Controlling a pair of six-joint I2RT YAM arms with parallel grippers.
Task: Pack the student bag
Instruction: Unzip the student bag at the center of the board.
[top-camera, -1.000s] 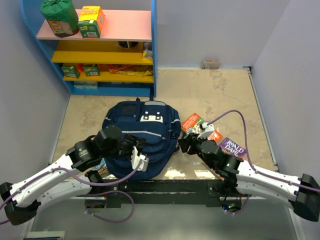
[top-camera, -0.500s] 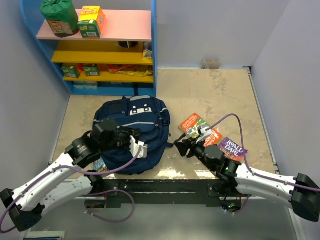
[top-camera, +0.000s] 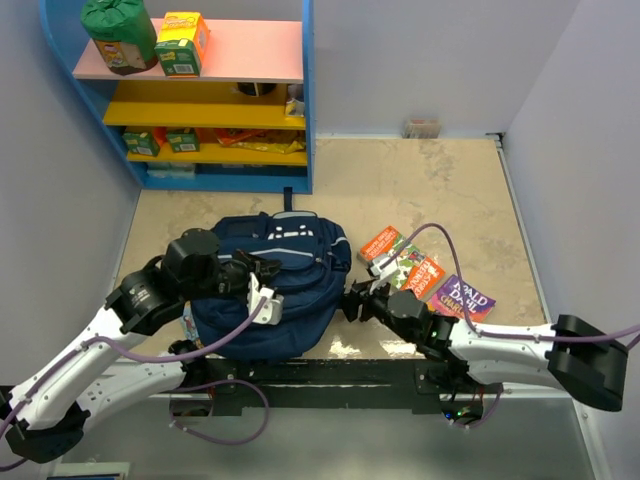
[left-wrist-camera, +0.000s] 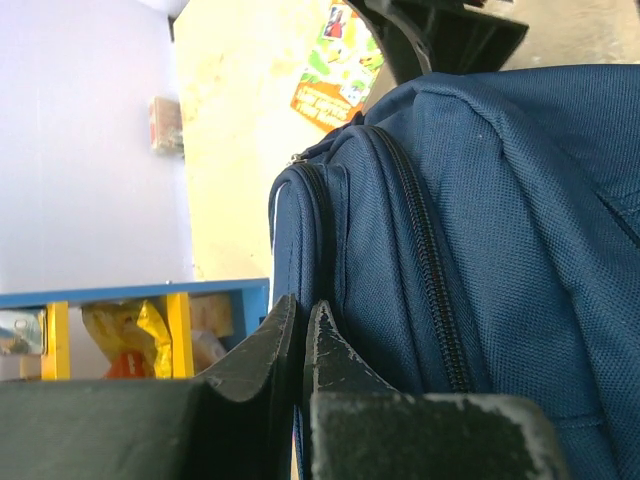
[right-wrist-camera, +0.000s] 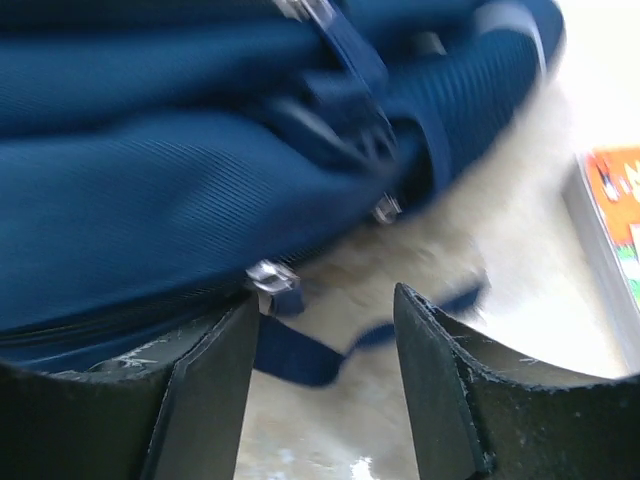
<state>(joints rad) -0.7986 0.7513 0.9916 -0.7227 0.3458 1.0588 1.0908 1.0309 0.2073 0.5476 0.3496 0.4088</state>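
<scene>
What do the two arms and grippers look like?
The left arm and right arm have white links and round black joints. A purple cable loops along each. The left gripper and right gripper each have two black, scuffed, tapering fingers.

left claw (left-wrist-camera: 303, 325) pinched closed, right claw (right-wrist-camera: 325, 300) parted, arms angled inward

The student bag (top-camera: 300, 290) is navy blue (a thin light stripe), the shelf frame (top-camera: 307, 100) bright blue.
</scene>
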